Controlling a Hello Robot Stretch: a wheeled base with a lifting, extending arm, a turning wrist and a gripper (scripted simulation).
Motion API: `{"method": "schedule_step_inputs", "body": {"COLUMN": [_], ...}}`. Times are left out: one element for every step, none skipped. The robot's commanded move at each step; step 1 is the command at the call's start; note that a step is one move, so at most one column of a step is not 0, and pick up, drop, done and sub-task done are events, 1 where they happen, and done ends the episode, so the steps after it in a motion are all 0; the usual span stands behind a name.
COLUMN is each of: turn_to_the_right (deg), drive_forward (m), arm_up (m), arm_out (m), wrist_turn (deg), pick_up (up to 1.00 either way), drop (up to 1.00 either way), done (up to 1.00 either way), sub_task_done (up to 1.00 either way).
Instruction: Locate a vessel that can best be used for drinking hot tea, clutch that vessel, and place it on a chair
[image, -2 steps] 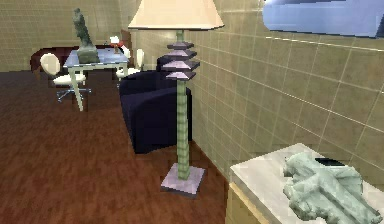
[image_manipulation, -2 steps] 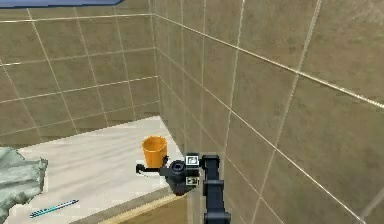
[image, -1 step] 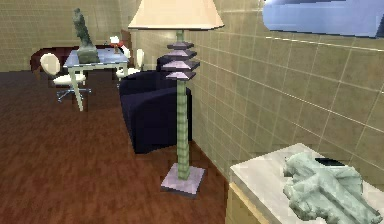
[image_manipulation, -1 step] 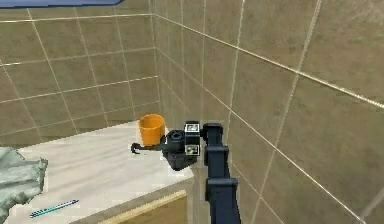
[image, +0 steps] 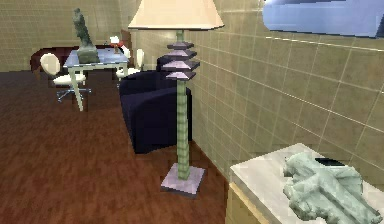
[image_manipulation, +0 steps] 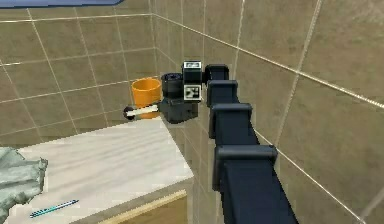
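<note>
The orange cup (image_manipulation: 147, 96) is showing by the far right corner of the white tabletop (image_manipulation: 110, 160), right beside the gripper (image_manipulation: 165, 106); I cannot tell whether the gripper is holding it. A pen (image_manipulation: 52, 208) is lying near the front edge.

Floor lamp (image: 180, 90): cream shade, green column, square base, standing on the wood floor (image: 60, 160) just beside the tiled wall (image: 290, 90).
Table (image: 95, 58): far upper left of the forward view, bearing a dark green statue (image: 82, 28).
Counter (image_manipulation: 110, 165): pale top against the wall.
Grey-green figure (image: 320, 182): on the counter.
Blue pen (image_manipulation: 52, 208): lying near the counter's front edge.
</note>
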Motion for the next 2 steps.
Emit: {"method": "schedule_step_inputs", "body": {"turn_to_the_right": [0.0,0.0], "drive_forward": [0.00,0.00], "arm_up": [0.00,0.00], "arm_out": [0.00,0.00], "wrist_turn": [-45.0,-45.0], "pick_up": [0.00,0.00], "drop": [0.00,0.00], "done": [0.00,0.00], "sub_task_done": [0.00,0.00]}}
